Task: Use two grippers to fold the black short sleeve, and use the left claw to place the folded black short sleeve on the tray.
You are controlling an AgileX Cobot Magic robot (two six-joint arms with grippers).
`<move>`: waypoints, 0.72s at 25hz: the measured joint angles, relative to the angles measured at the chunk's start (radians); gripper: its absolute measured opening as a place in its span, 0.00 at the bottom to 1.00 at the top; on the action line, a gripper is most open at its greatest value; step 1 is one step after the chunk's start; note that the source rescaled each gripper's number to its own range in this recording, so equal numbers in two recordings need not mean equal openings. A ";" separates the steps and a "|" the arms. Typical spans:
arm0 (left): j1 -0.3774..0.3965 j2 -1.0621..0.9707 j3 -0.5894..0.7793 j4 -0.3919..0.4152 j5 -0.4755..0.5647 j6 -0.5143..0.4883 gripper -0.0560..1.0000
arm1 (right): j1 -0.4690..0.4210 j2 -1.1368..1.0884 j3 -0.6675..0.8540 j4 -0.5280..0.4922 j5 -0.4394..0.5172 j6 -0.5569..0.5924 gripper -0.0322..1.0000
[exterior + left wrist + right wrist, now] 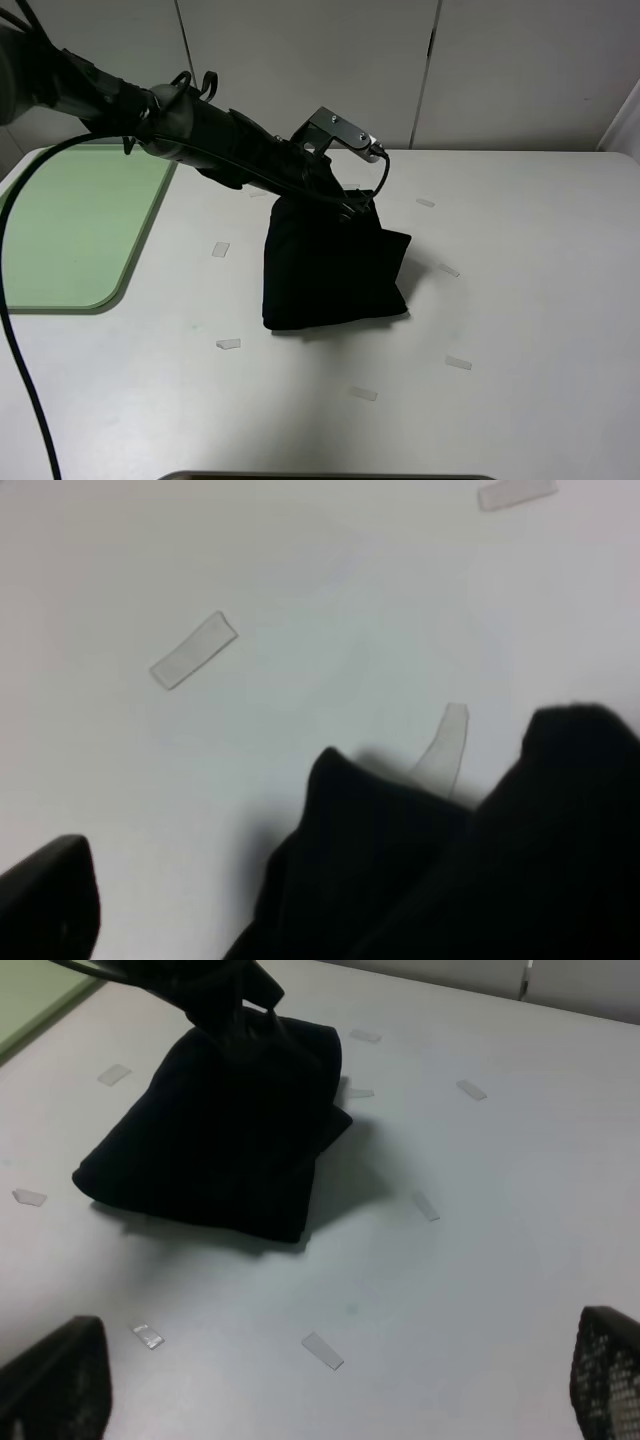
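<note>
1. The folded black shirt (330,270) sits mid-tabletop (520,300), its top bunched up at the left tool (350,205).
2. That tool is open, not gripping it.
3. The right tool's fingers (50,1385) stand apart, empty.
4. The green tray (70,230) lies at the left edge.

No readable text, label, brand, number or sign is shown in any of the three views.

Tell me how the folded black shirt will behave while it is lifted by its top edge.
The black shirt is probably floppy: once pinched at the top by the left gripper, it hangs and flares out below. It likely sags and swings when carried. Its lower edge rests on the table, so it may drag toward the tray.
</note>
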 joint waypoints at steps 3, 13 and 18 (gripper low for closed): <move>-0.011 0.016 -0.003 -0.003 -0.027 -0.002 1.00 | 0.000 0.000 0.000 0.000 0.000 0.000 1.00; -0.016 -0.022 -0.005 0.008 -0.073 -0.003 1.00 | 0.000 0.000 0.000 0.000 0.000 0.000 1.00; -0.016 -0.182 0.009 -0.018 -0.071 -0.018 1.00 | 0.000 0.000 0.000 0.000 0.000 0.000 1.00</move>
